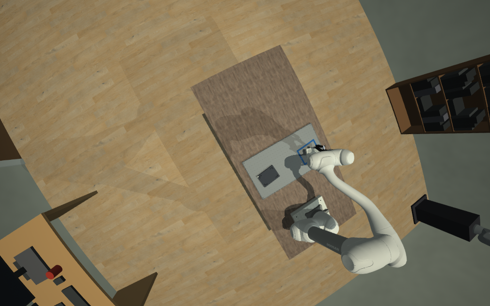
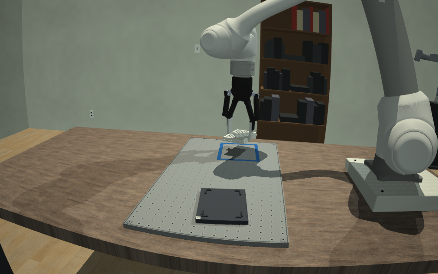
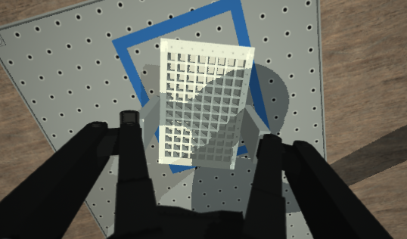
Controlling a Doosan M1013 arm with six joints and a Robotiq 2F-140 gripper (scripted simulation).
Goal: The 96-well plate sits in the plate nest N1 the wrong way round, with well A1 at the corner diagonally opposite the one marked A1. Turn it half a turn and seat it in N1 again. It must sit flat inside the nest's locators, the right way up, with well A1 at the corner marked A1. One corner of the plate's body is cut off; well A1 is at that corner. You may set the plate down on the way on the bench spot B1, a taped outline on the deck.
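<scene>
My gripper (image 3: 201, 113) is shut on the white 96-well plate (image 3: 204, 102), gripping its two long sides. It holds the plate level a little above the blue taped outline B1 (image 2: 238, 151) at the far end of the grey deck (image 2: 213, 190). In the wrist view the plate sits skewed to the outline (image 3: 188, 81). Its cut corner shows at the lower right. The dark plate nest N1 (image 2: 222, 205) stands empty at the near end of the deck. The plate (image 2: 236, 135) and the gripper (image 2: 241, 119) also show in the exterior view.
The robot base (image 2: 400, 190) stands on the table to the right of the deck. A bookshelf (image 2: 293, 71) stands behind the table. The deck's far edge and right edge run close to B1.
</scene>
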